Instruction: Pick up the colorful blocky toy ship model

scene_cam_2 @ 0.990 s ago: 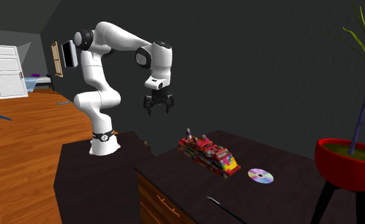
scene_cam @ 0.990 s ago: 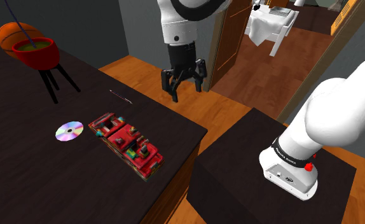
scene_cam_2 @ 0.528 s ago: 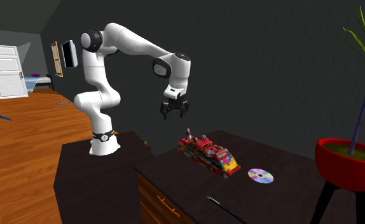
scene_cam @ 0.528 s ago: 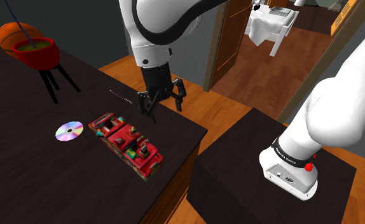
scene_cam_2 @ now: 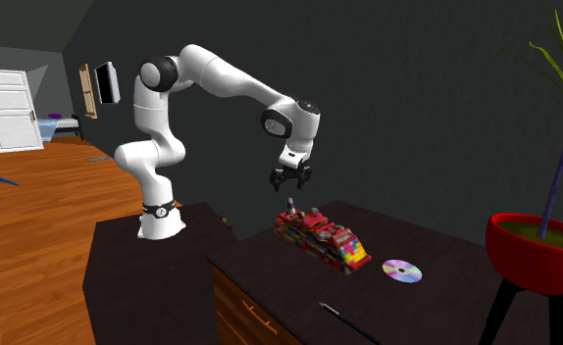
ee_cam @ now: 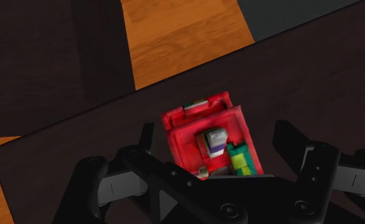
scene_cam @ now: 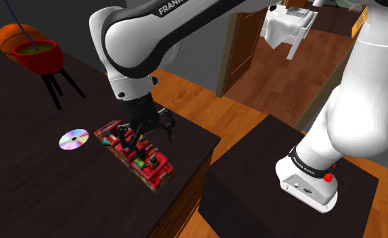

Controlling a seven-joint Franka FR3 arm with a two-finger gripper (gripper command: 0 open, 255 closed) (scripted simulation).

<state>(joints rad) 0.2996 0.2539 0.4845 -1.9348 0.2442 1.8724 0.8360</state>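
Note:
The toy ship is a long blocky model, mostly red with green, yellow and purple bits. It lies flat on the dark table near the corner closest to the stand. My gripper hangs open just above the ship's end toward the table corner, not touching it. In the second exterior view the gripper hovers a little above the ship. In the wrist view the ship's red end lies below the gap between the spread fingers, with the rest of the hull hidden by the hand.
A shiny CD lies beside the ship, away from the stand. A red plant pot on black legs stands at the far end. A thin dark stick lies near the table's far edge. The black stand box adjoins the table corner.
The arm has swung from over the floor beyond the table edge to over the ship and come down toward it. The fingers have stayed open. The ship has not moved.

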